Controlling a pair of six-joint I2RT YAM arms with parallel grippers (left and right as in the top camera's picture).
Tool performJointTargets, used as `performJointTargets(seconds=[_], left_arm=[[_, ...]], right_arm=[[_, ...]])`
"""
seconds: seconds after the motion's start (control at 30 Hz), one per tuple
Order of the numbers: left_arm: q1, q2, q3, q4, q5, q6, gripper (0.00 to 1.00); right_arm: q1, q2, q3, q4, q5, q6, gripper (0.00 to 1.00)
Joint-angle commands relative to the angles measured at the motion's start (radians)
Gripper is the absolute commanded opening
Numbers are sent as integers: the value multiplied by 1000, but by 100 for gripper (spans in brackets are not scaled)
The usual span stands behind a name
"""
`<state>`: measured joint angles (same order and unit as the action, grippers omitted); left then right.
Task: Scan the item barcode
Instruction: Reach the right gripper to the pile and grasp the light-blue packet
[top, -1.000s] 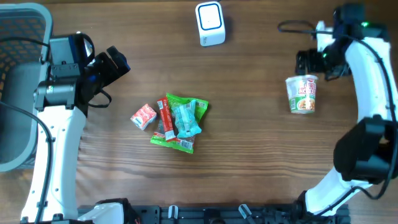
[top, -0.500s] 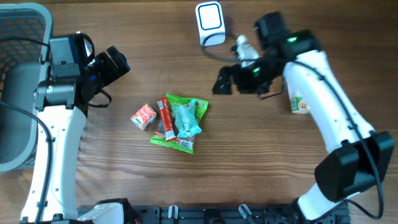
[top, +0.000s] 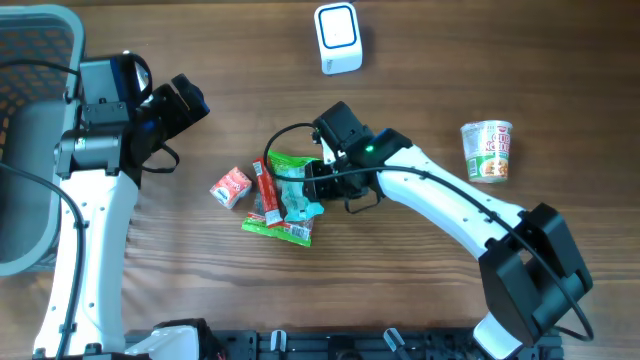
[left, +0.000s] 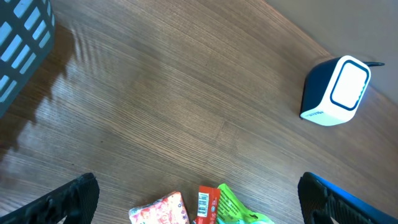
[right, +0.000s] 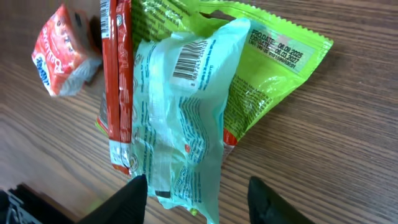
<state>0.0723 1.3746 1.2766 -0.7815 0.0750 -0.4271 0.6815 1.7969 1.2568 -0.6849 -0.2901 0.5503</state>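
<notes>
A small pile of snack packets lies mid-table: a teal packet (top: 298, 195) (right: 180, 124) with its barcode up, on top of a green packet (top: 318, 168) (right: 273, 68), a red stick (top: 265, 190) (right: 118, 81) and a red-and-white pouch (top: 231, 187) (right: 62, 50). My right gripper (top: 312, 185) (right: 198, 199) is still above the pile, jaws apart over the teal packet's near end, with a gap on the right side. The white scanner (top: 338, 38) (left: 339, 92) stands at the far edge. My left gripper (top: 192, 103) (left: 198, 190) hovers wide open left of the pile, holding nothing.
A cup of noodles (top: 487, 150) lies on its side at the right. A grey basket (top: 30, 60) (left: 25, 43) sits at the far left corner. The right arm stretches across the table from the lower right toward the pile.
My right arm swung from the noodle cup at the far right across to the packet pile, and its jaws have narrowed above the teal packet. The left arm stayed still.
</notes>
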Motion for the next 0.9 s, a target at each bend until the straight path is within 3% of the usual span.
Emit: performJointTargets(seconds=[0.0,0.2,0.4,0.53,0.57,0.73,0.87], left_arm=[[4,1,6,2,-9,4,100],[4,1,6,2,-9,4,100],[4,1,6,2,-9,4,100],[4,1,6,2,-9,4,100],[4,1,6,2,-9,4,100],[4,1,6,2,-9,4,100],[4,1,6,2,-9,4,100]], right_arm=[[35,13,-8,17,24,56,51],[102,13,-35,39,189,142,48],[106,13,-141,184,173,194,46],[106,13,-154,218,139,191,20],[106,13,-154,218,132,190,5],[89,-14,-134,228,47,101,4],[28,-172,-130,147,34,9,4]])
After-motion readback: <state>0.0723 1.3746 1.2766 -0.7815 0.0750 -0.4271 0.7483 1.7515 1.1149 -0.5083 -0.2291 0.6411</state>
